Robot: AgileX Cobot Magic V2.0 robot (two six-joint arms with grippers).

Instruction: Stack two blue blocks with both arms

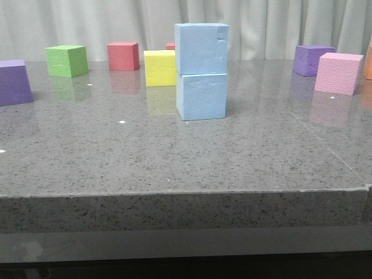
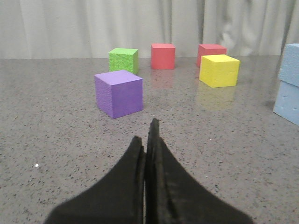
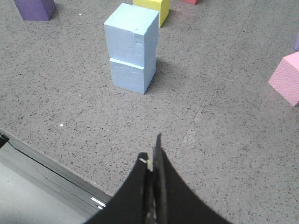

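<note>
Two pale sky-blue foam cubes stand stacked near the middle of the table: the upper blue block (image 1: pixel 201 48) rests on the lower blue block (image 1: pixel 201 96), slightly turned. The stack also shows in the right wrist view, upper (image 3: pixel 131 32) on lower (image 3: pixel 131 74), and at the edge of the left wrist view (image 2: pixel 288 84). Neither gripper shows in the front view. My left gripper (image 2: pixel 147 135) is shut and empty, low over the table, well apart from the stack. My right gripper (image 3: pixel 152 151) is shut and empty, above the table's front edge, away from the stack.
Around the stack stand a yellow cube (image 1: pixel 159 67), red cube (image 1: pixel 123 56), green cube (image 1: pixel 67 60), a purple cube at the left (image 1: pixel 14 82), a purple cube (image 1: pixel 313 60) and a pink cube (image 1: pixel 338 72) at the right. The table's front edge (image 1: pixel 186 195) is near.
</note>
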